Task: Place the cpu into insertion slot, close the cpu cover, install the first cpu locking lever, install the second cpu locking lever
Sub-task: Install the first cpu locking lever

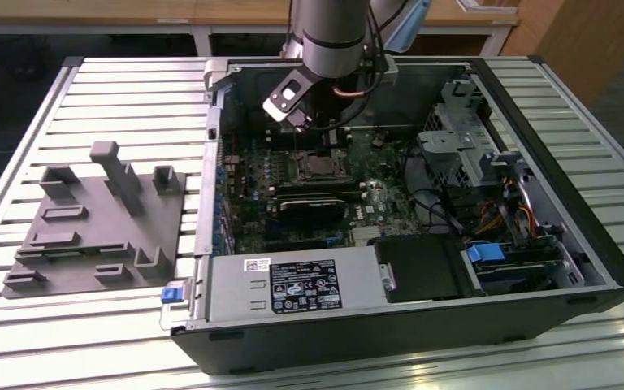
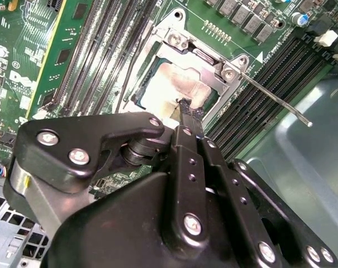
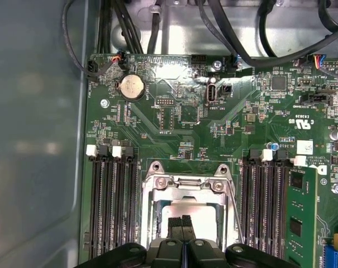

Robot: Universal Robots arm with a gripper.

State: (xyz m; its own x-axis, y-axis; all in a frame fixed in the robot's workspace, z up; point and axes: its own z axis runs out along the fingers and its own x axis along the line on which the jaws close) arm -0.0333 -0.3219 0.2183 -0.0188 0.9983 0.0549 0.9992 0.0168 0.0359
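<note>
Found the pincer (image 2: 186, 107) closed tight, finger against finger, with nothing gripped between. Judged that closure deliberate: one narrow tip made of two, fit for pressing or nudging rather than carrying. Saw that tip aimed at the cpu (image 2: 166, 84), right over its silvery top and close to one edge of the window; could not tell whether touching or just clear. Noted the cpu lying flat in the insertion slot (image 1: 314, 168), framed by the cpu cover (image 3: 188, 183), lowered over it with the chip showing through the central opening. Took that as placing done and cover down. Spotted one thin locking lever (image 2: 275, 100) standing out at an angle from the socket's corner, across the memory slots (image 2: 291, 56), apparently unlatched and apart from the tip. Placed the socket, in the exterior view, just above the centre of the frame, on the green motherboard (image 3: 180, 117) inside the open computer case (image 1: 572, 244), with the arm reaching in from the top edge. Noted, toward the exterior view's left, a grey fixture (image 1: 95, 219) on the slatted table (image 1: 127, 81), well apart from the pincer.
</note>
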